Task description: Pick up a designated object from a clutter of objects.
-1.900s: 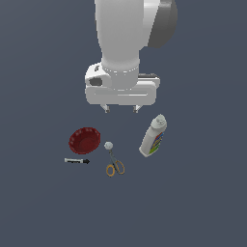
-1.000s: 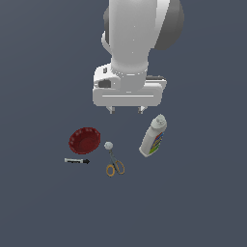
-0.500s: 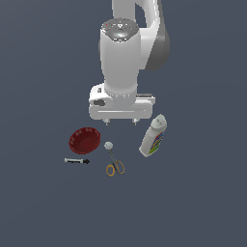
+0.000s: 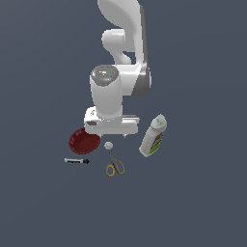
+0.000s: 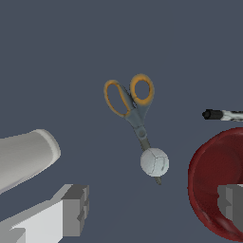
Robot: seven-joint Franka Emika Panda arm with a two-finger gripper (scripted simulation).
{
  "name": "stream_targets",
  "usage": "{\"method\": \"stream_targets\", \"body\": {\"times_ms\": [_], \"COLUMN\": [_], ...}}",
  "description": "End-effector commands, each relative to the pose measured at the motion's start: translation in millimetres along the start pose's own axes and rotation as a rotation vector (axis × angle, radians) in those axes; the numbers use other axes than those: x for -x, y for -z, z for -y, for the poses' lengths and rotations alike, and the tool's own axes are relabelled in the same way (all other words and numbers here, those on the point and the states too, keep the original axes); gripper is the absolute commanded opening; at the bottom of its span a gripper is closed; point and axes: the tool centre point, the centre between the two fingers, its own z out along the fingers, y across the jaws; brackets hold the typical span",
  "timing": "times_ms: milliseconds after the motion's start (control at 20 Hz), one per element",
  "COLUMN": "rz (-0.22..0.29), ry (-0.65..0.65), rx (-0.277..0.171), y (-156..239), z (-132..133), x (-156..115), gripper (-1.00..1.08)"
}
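Spread wide and empty, my gripper (image 5: 153,206) hangs above a small dimpled white ball (image 5: 154,162) lying on slim orange-handled scissors (image 5: 132,107), beside the fluted red bowl (image 5: 213,185).

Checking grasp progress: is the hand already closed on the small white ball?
No, the ball lies free between the hand's wide-apart fingers, touching neither.

1. I'm getting flat, even light in both views, no cast shadows on the dark grey floor.
2. Soft highlights on the white arm (image 4: 118,91), no harsh glare.
3. Wrist view is sharp edge to edge; exterior is a bit soft, small stuff looks pixelly.
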Motion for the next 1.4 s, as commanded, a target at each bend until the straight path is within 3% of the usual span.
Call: {"method": "stream_targets", "body": {"times_ms": [0, 550, 950, 1350], "rz": [-0.004, -0.01, -0.009, -0.009], "ry": [-0.005, -0.018, -0.019, -0.019], "rx": [0.0, 0.003, 0.003, 0.003], "y": [-21, -68, -74, -107], "z": [-9, -29, -30, -30], "x": [3, 15, 16, 17], "gripper": [1.0, 1.0, 1.0, 1.0]}}
